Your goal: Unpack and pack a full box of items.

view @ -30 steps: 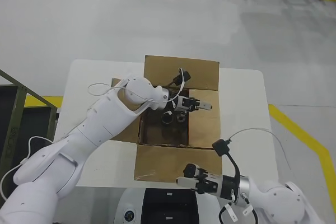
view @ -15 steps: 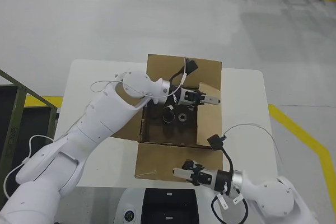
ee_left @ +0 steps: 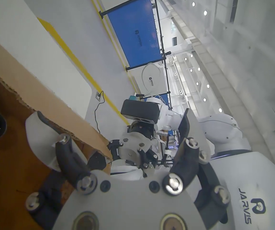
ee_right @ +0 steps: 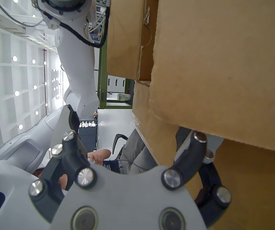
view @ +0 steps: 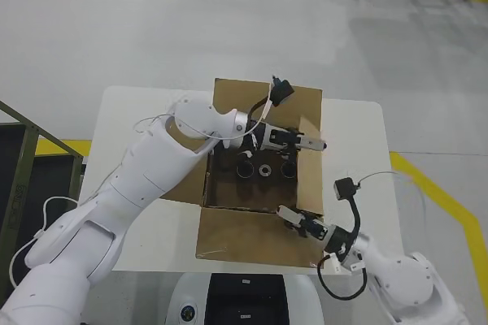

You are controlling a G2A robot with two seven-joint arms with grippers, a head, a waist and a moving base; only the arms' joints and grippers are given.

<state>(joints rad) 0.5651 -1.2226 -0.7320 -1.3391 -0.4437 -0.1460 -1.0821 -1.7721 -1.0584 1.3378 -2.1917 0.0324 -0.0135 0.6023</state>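
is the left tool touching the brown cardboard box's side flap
Touching. The left wrist view shows one white finger of the left tool pressed against the brown cardboard flap.

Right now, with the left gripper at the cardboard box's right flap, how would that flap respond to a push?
The right flap probably hinges on its fold rather than flopping: it stands raised and flat. Its ragged corrugated edge suggests light board that the left gripper could crease. The cardboard box, holding dark round items, likely stays put.
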